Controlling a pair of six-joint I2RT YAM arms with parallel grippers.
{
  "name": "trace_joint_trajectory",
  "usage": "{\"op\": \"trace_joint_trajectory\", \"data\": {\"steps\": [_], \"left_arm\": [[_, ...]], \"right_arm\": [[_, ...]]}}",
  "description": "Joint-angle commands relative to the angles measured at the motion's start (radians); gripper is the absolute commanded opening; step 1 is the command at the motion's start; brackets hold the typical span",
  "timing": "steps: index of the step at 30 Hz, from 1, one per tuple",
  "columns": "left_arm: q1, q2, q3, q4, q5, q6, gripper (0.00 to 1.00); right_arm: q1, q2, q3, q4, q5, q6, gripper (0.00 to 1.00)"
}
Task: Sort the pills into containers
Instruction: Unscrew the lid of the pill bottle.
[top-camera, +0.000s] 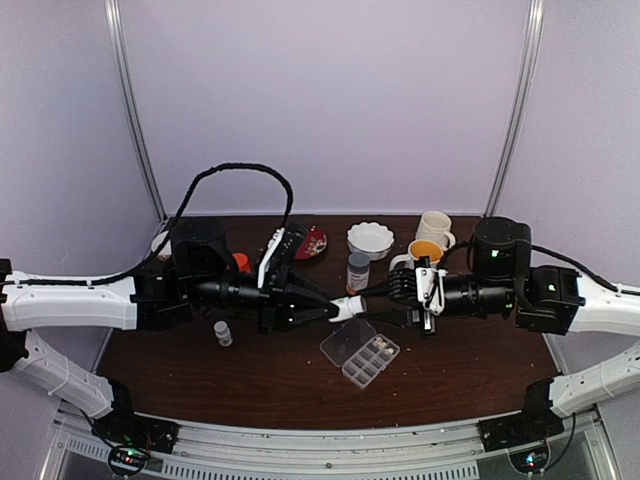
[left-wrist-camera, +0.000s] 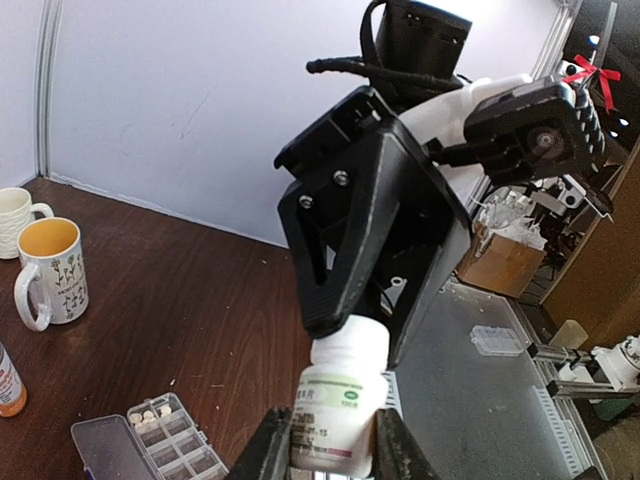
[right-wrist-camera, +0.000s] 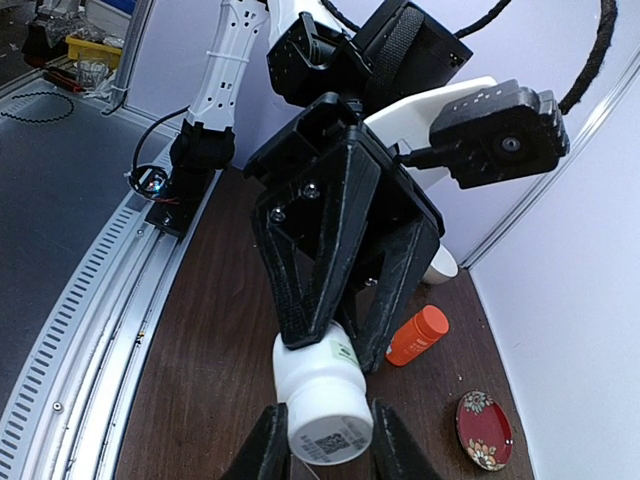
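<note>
Both arms met over the middle of the table (top-camera: 250, 380): the left gripper (left-wrist-camera: 333, 447) was clenched on the labelled body of a white bottle (top-camera: 350, 308), and the right gripper (right-wrist-camera: 320, 440) was clamped on its other end, so the bottle hung level between them. Just below and in front lay the box (left-wrist-camera: 195, 450), its lid (left-wrist-camera: 100, 450) folded open and flat on the table. A few white pills (left-wrist-camera: 150, 413) sat in the compartments at one end – the rest looked bare
</note>
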Motion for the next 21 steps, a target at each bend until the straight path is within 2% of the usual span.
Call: {"op": "trace_joint_trajectory", "data": {"steps": [1,21], "left_arm": [[-0.018,0.006,0.033,0.145,0.068,-0.034,0.14],[-0.017,0.071,0.089,0.132,0.15,-0.097,0.15]], "right_arm": [[-0.003,0.006,-0.025,0.038,0.126,-0.053,0.0],[0.01,-0.019,-0.073,0.037,0.128,-0.16,0.0]]}}
